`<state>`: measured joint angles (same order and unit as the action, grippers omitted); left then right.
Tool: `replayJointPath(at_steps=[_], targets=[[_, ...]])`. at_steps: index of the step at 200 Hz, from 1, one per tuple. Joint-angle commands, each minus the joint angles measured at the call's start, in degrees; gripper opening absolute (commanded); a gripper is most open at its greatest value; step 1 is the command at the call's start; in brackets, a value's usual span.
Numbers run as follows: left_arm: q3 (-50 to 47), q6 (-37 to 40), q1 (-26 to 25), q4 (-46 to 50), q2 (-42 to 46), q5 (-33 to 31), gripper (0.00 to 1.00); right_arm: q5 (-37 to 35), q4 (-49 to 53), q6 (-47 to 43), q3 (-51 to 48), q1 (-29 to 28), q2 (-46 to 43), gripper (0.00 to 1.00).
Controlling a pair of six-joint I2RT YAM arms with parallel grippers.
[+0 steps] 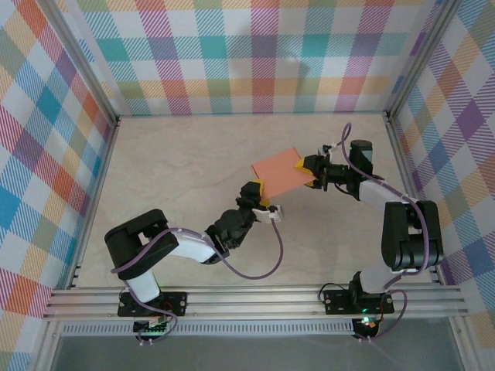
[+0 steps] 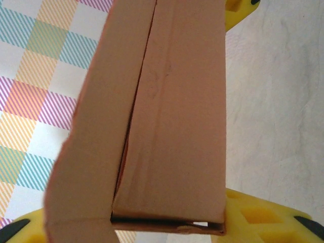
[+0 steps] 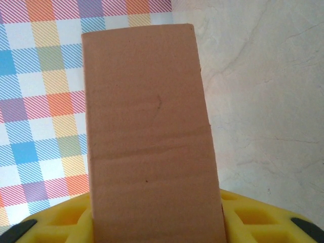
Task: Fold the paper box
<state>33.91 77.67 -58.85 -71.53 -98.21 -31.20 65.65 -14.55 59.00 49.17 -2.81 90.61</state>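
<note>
So right now the paper box [image 1: 282,171] sits between my two sets of jaws: the right jaws are clamped on its right edge, the left jaws are at its near-left corner. From the right wrist it's a plain flat rectangle of salmon-orange card [image 3: 152,142] sticking straight out from between my yellow foam pads [image 3: 253,217], matte, with a couple of faint creases across it and one tiny scuff. The left side is messier: the card [image 2: 172,126] runs out ahead of the left jaws with a long seam down it where one panel overlaps the other, and there's a thin dark slit at the end nearest me. It's sitting right between the yellow pads [image 2: 263,217] there, but honestly I can't tell if the left jaws are actually pinching it or just around it. Under everything is the pale, marble-veined bench [image 1: 186,170], with pastel checked walls [image 1: 255,54] beyond.
</note>
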Motion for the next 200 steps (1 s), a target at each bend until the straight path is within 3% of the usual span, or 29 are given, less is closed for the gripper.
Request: replayJointPath(at_steps=[1, 42, 92, 124, 168, 200], targets=[[1.6, -1.1, -0.9, -2.5, -0.1, 0.4, 0.45, 1.0, -1.2, -1.0, -0.7, -0.5, -0.3, 0.35], [1.8, -2.8, -0.9, -0.7, 0.5, -0.1, 0.42, 0.1, -0.8, -0.7, -0.9, -0.5, -0.2, 0.37], [1.9, -7.9, -0.7, 4.6, 2.2, 0.8, 0.35, -0.8, 0.0, -0.6, 0.0, -0.5, 0.4, 0.52], [2.2, -12.9, 0.5, 9.6, 3.7, 2.4, 0.36, -2.4, 4.7, -3.4, 1.5, -0.3, 0.0, 0.69], [2.3, -29.6, 5.0, 25.1, 10.4, 12.9, 0.36, -7.9, 12.2, -8.1, 4.3, 2.1, -2.1, 0.79], [3.6, -35.9, 8.4, 32.9, 11.4, 20.9, 0.36, -13.7, 17.5, -13.1, 6.0, 4.8, -5.5, 0.81]])
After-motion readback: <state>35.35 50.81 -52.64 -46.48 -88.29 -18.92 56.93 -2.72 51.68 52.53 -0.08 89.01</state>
